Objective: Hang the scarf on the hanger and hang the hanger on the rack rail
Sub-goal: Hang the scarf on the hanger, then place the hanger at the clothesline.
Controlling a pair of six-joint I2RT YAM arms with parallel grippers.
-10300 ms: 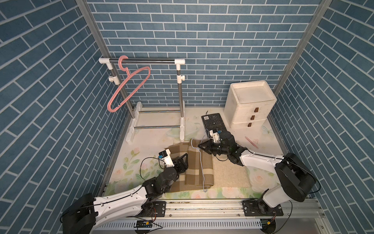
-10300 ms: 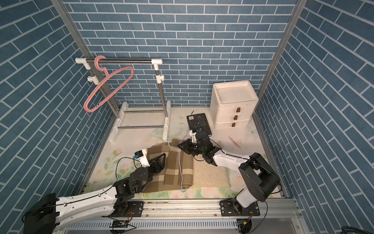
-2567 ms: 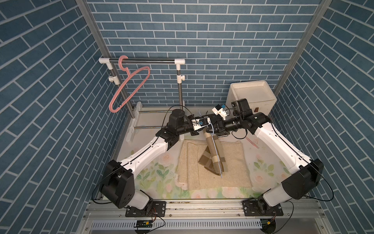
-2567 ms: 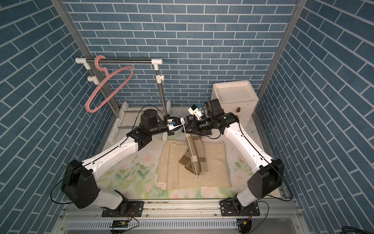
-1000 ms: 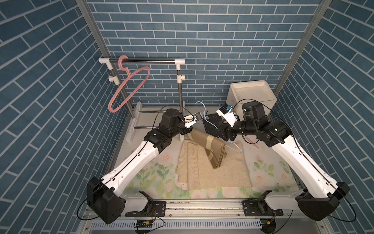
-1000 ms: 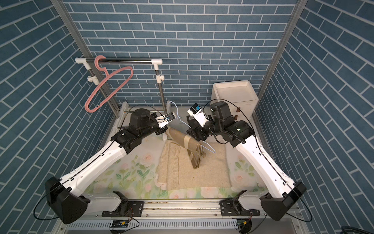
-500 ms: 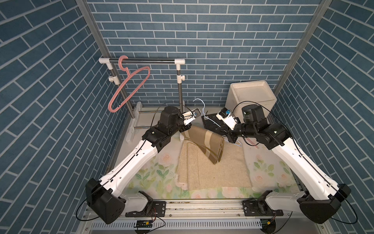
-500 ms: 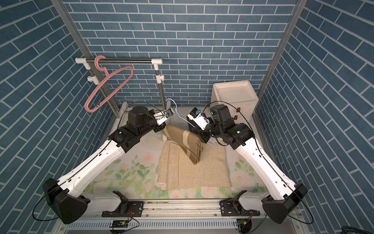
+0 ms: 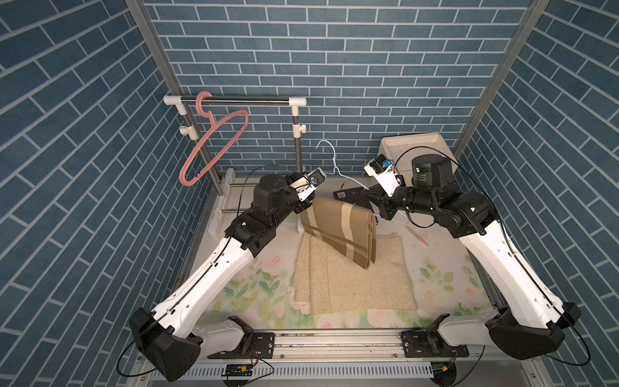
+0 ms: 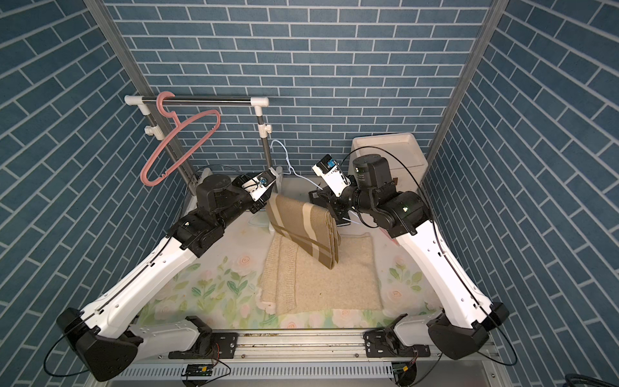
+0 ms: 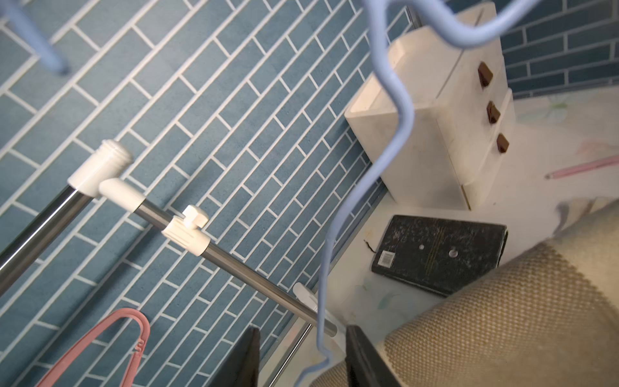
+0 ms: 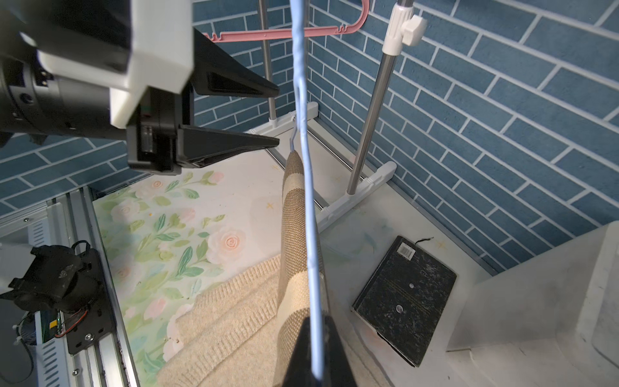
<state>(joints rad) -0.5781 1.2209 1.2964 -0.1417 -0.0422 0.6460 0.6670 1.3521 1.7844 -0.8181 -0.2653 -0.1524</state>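
Field notes: we are seeing the striped tan and brown woven scarf [image 9: 341, 228] [image 10: 303, 231] hanging folded over the lower bar of the pale blue wire hanger [image 9: 334, 160] [image 12: 301, 134], lifted above the floral-print tabletop [image 9: 268, 288] in both top views. Its lower corner is dangling over a cream knitted sweater [image 9: 351, 278] that is lying flat there; we cannot tell whether the two are touching. The right gripper [image 9: 375, 208] [image 12: 313, 323] is clenching the hanger's wire at the end nearer the white drawer unit [image 9: 415, 144], the wire running straight in between its closed black fingers [image 12: 335, 355]. The left gripper [image 11: 303, 330] [image 12: 278, 116] is standing released at the hanger's opposite end, its jaws apart, with the wire's bent tip showing in the gap in the left wrist view. The hanger's hook is pointing up beside one post of the metal clothes rail [image 9: 234, 99], where a pink plastic hanger [image 9: 214, 147] is hanging. A black book [image 11: 438, 254] is lying behind the scarf.
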